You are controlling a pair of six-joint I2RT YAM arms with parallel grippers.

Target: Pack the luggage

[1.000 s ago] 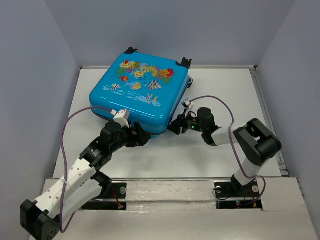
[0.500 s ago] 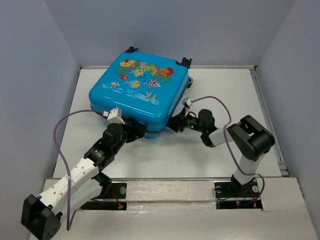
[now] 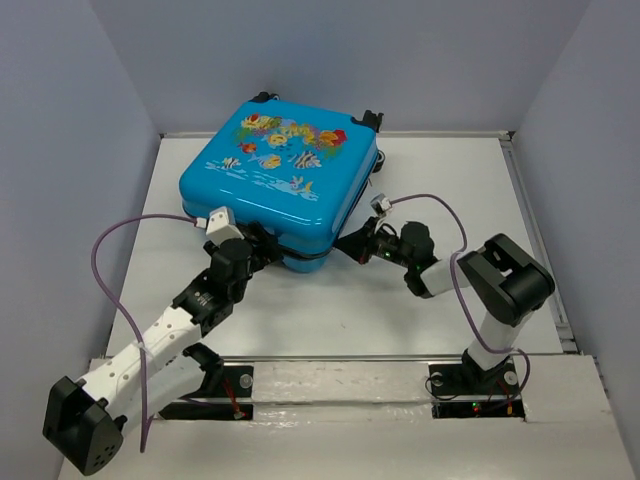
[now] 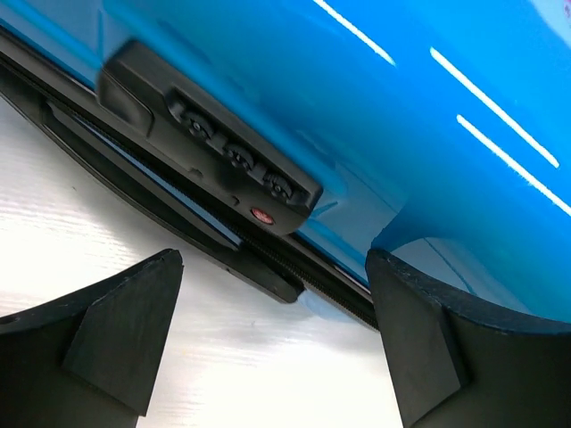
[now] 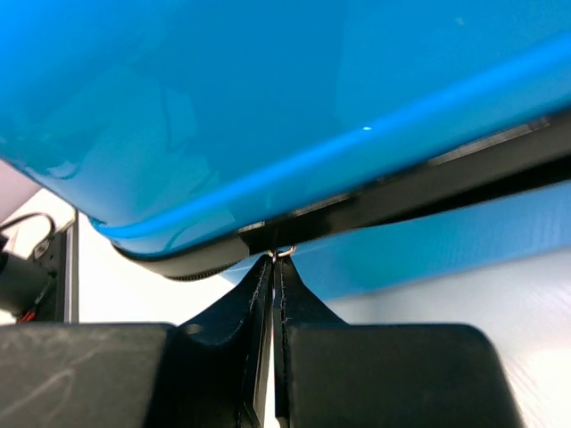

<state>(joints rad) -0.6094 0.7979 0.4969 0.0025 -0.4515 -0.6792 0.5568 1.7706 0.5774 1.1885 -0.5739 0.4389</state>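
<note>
The luggage (image 3: 275,180), a bright blue hard-shell case with a fish print on top, lies flat at the table's back centre with its lid down. My left gripper (image 3: 265,243) sits at its near edge, open. In the left wrist view the fingers (image 4: 134,330) stand wide apart on either side of bare table, below the black combination lock (image 4: 214,152) and zip seam. My right gripper (image 3: 352,245) is at the near right corner. There it is shut (image 5: 279,259), its tips pinching a small metal zipper pull (image 5: 285,252) under the blue shell (image 5: 223,107).
The white table (image 3: 450,190) is bounded by grey walls at the back and both sides, with a raised rail (image 3: 530,210) along the right edge. Purple cables (image 3: 130,235) loop off both arms. The arm bases stand at the near edge.
My right gripper has closed onto the zipper pull. My left arm has slid left and forward along the case's near edge, its fingers opening slightly wider. The case shifted a little.
</note>
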